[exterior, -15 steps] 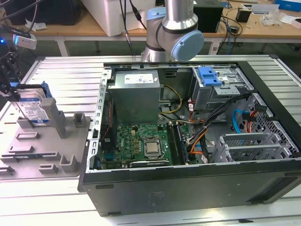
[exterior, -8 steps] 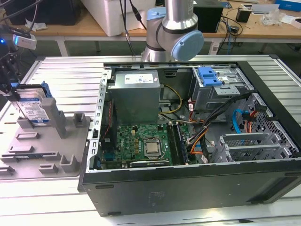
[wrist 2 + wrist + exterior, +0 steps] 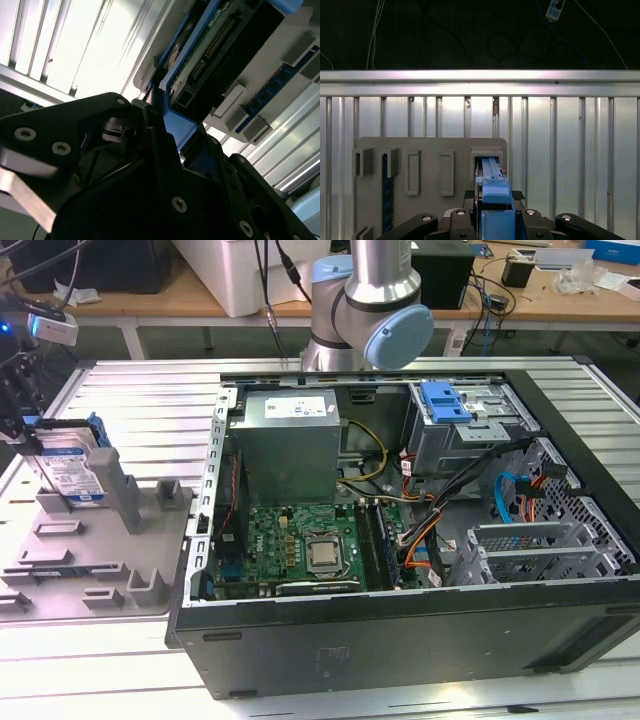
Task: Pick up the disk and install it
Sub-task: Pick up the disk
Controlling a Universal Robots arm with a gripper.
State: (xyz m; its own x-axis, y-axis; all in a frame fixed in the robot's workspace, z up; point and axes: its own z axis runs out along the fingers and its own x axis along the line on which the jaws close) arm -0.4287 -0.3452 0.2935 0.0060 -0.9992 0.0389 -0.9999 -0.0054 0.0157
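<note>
Disk (image 3: 72,468) standing upright in slot of grey fixture (image 3: 120,540) on table (image 3: 140,390), at exterior view's left, well apart from open computer case (image 3: 380,640). End effector (image 3: 494,197) appearing clamped on disk's blue caddy edge. Judging: pick-up step in hand, install not begun; extraction calling for straight pull. Label showing white-and-blue, print illegible.

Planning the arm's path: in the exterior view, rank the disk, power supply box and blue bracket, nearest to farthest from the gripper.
1. The disk, in the gripper, at the exterior view's left.
2. The power supply box, inside the case, mid-picture.
3. The blue bracket, on the drive cage, toward the exterior view's right.
</note>
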